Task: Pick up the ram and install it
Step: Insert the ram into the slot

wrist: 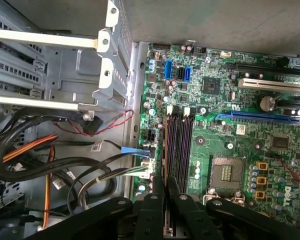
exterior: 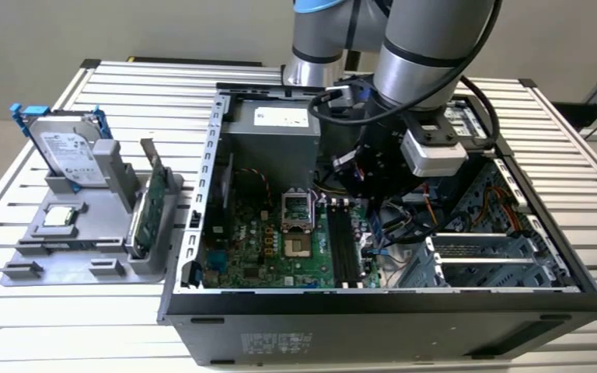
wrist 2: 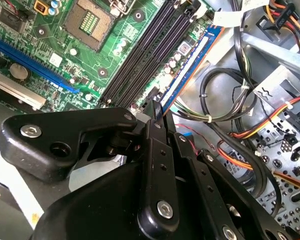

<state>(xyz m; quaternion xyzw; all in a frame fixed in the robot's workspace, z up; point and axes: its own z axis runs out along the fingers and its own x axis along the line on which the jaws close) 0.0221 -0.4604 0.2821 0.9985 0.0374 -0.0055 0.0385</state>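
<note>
One slatted metal bench (exterior: 40,311) carries everything. On it lies one open computer case (exterior: 382,307), and inside it one green motherboard (exterior: 267,241) with one bare processor socket (exterior: 295,208) and a bank of black memory slots (exterior: 342,247) just beside the socket. One grey power supply (exterior: 270,128) with a white label sits at the far end of the case; its print is too small to read. A tangle of black, orange and yellow cables (exterior: 413,221) lies between the slots and the silver drive cage (exterior: 485,260).

On the exterior view's left stands one grey holder tray (exterior: 65,252). It keeps one silver hard drive (exterior: 68,151) with blue rails upright, one green expansion card (exterior: 145,210) on edge, and one small square chip (exterior: 60,217) lying flat. The drive's label writing cannot be made out.

One grey arm (exterior: 428,39) reaches steeply down into the case, its wrist over the memory slots.

In both wrist views the black claw (wrist: 166,187) is nearly closed, its two fingers (wrist 2: 155,117) pinching the thin edge of the ram (wrist 2: 187,67). The ram is held on edge in the air beside the outermost slot, on the cable side of the bank; it is not seated yet.
</note>
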